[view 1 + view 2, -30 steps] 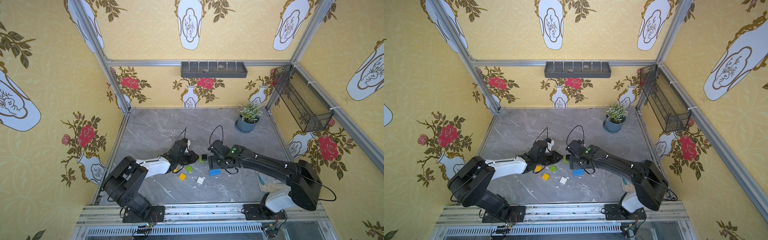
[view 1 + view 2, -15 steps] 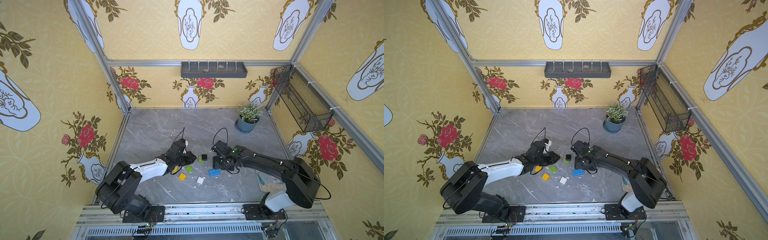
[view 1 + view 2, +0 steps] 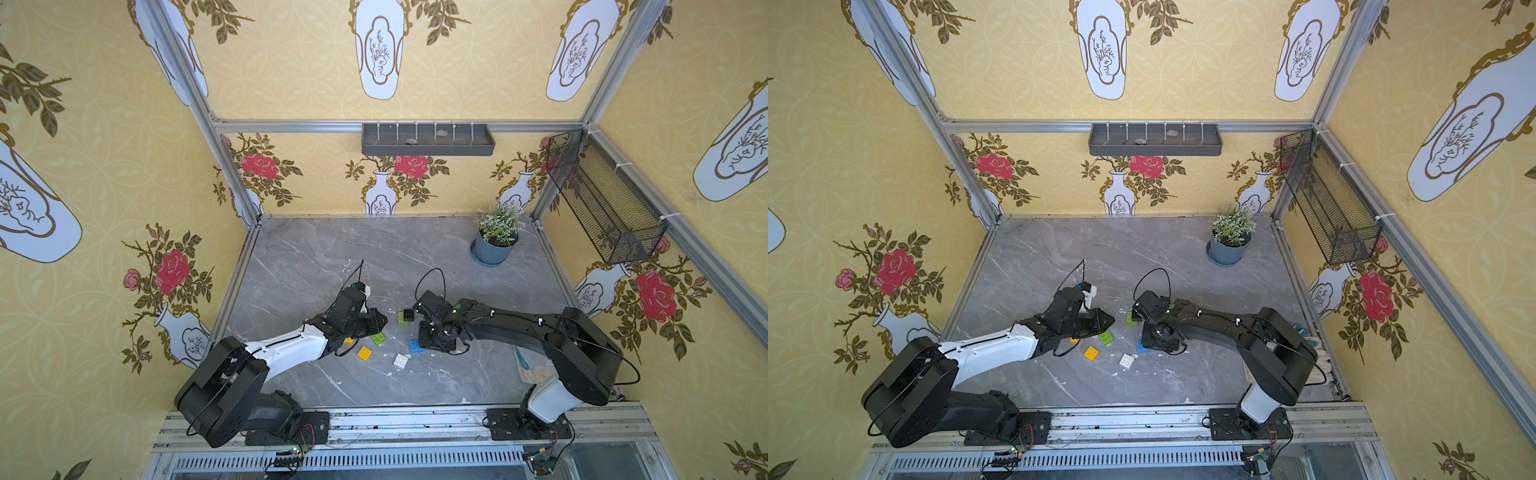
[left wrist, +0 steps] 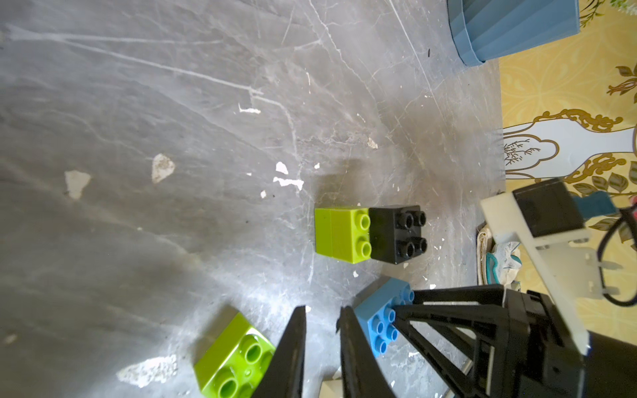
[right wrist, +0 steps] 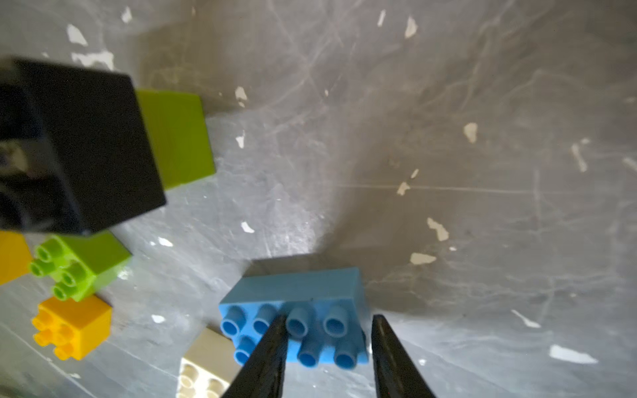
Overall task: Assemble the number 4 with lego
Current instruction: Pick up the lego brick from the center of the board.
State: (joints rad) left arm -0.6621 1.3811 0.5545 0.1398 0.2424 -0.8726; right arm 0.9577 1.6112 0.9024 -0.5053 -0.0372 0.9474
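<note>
Near the middle of the grey worktop (image 3: 374, 257), between my two arms, lie the lego bricks. Whether the studs carry any lettering I cannot read at this size.

Of the number 4, only one joined pair (image 3: 405, 318) exists. It is a lime green brick (image 4: 341, 236) with a black brick (image 4: 396, 234) pressed over half of its studs. The pair sits upright, so the studs point up.

Close to the pair but apart from it, the blue brick (image 5: 296, 303) lies flat with its studs up. The right fingers (image 5: 269, 351) stand over it with a middle gap. One tip crosses the studs at the middle of the brick and the other tip is at its short end. I cannot tell if they already press it.

The left fingers (image 4: 293, 344) have only a narrow gap and nothing is between them. They are just beside the loose green brick (image 4: 231, 355), and the blue brick is on their other side.

The white brick (image 3: 401, 360) sits just beside the blue one, and a yellow brick (image 3: 365, 353) is near the loose green one. The left arm partly covers a second yellow brick (image 3: 349, 341). In both top views the right wrist hides most of the blue brick.

Far from the bricks:
- a plant pot (image 3: 494, 253) stands in the far right corner;
- a grey tray (image 3: 428, 143) hangs on the back wall;
- a black wire basket (image 3: 602, 199) hangs on the right wall;
- a crumpled cloth (image 3: 528, 370) lies by the right arm's base.
</note>
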